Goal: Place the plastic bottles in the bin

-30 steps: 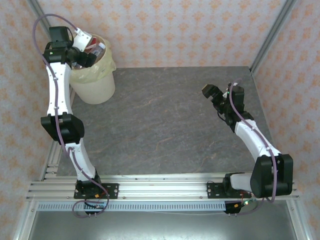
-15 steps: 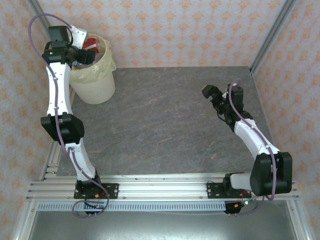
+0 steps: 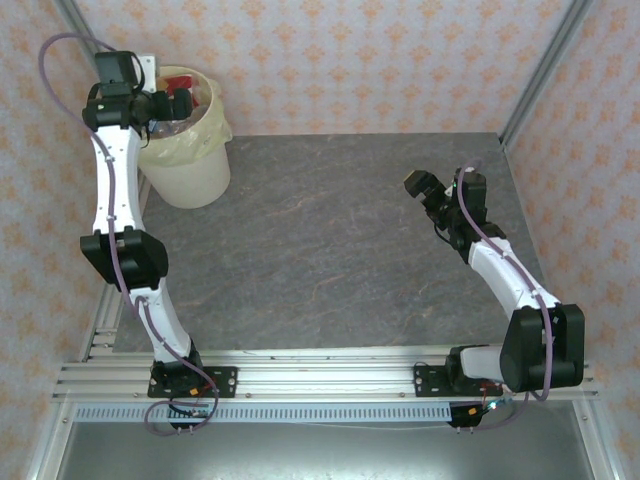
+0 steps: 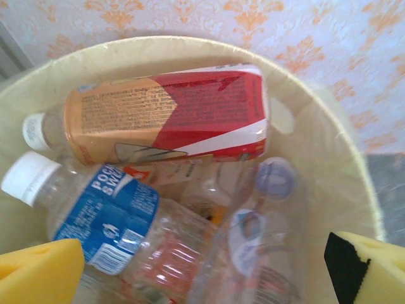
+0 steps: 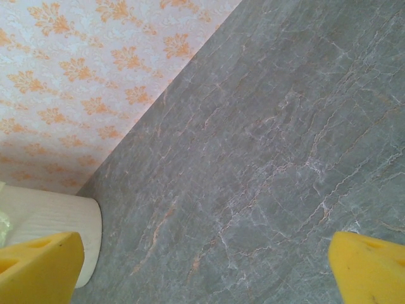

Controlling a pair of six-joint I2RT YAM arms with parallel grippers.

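A: Your left hand (image 4: 202, 278) hangs over the mouth of the bin (image 4: 335, 145). Its yellow pads (image 4: 38, 272) are spread wide, with nothing between them.

B: Just below those pads you have the blue-labelled bottle (image 4: 107, 221) on its side, white cap out past the left pad. A clear bottle (image 4: 259, 253) lies against it, nearer the right pad.

A: Farther from the hand, the red-and-orange bottle (image 4: 168, 123) lies crosswise on top of the heap, close to the bin's far wall.

B: If you have to take hold of one, expect it to be very light. They look empty and thin-walled, so I judge they'll buckle under a hard squeeze. The round, glossy sides will likely slip or roll.

A: So close across the labelled middle of the body, where the pads get the most surface. Keep off the cap and the tapering neck, and squeeze gently.

B: Your right hand (image 5: 202, 269) is spread just as wide and holds nothing. Bare grey counter (image 5: 285, 126) lies under it.

A: Beyond its left pad you can see the foot of the bin, well apart from the hand. Every bottle I can make out is inside the bin.
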